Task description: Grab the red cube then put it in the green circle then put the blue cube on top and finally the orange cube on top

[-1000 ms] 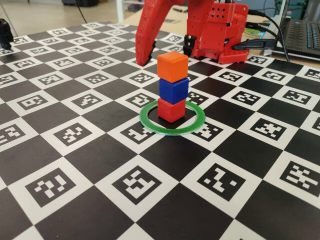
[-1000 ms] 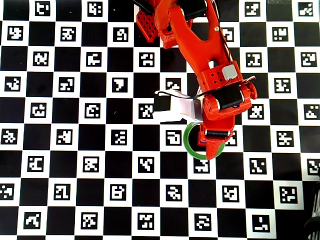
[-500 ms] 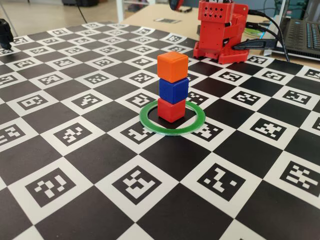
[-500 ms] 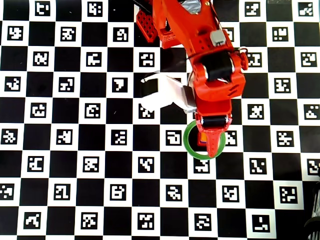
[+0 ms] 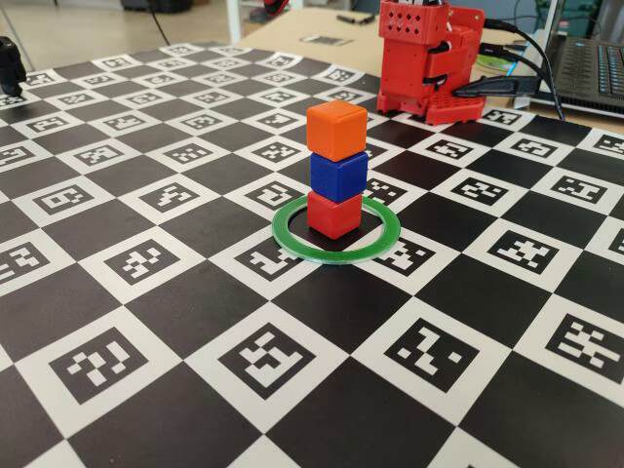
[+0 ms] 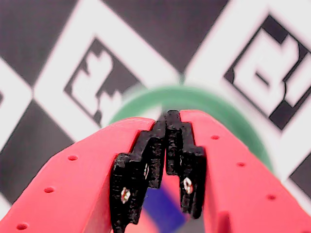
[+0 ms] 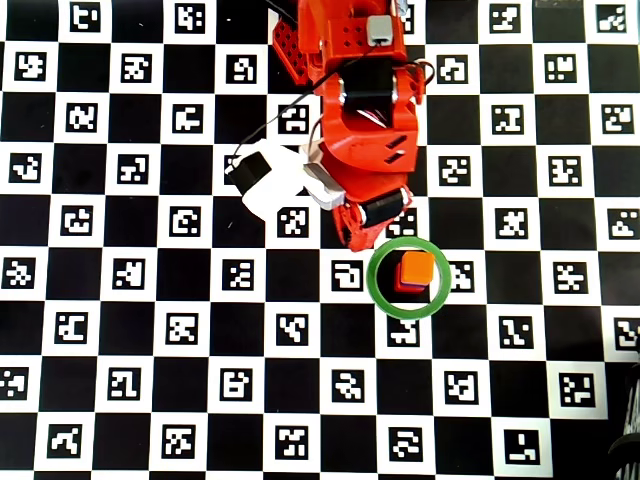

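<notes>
The red cube [image 5: 333, 215] sits inside the green circle [image 5: 382, 238] on the checkered board. The blue cube [image 5: 338, 177] rests on it, and the orange cube [image 5: 336, 130] tops the stack. From above the orange cube [image 7: 413, 270] shows, with edges of the red and blue cubes beneath it, inside the green circle [image 7: 376, 288]. My gripper [image 7: 362, 234] hovers just up-left of the ring, apart from the stack. In the wrist view my gripper [image 6: 170, 116] is shut with nothing in it. Beyond its tips lies the blurred green circle [image 6: 204, 93], and a blurred patch of the blue cube [image 6: 160, 206] shows between the fingers.
The arm's red base [image 5: 429, 60] stands at the back of the board, with cables and a laptop [image 5: 590, 58] to its right. A white camera module [image 7: 270, 180] hangs off the arm's left side in the overhead view.
The arm has drawn back toward its base, uncovering the stack in the overhead view. It has left the fixed view. The three-cube stack has not moved.
</notes>
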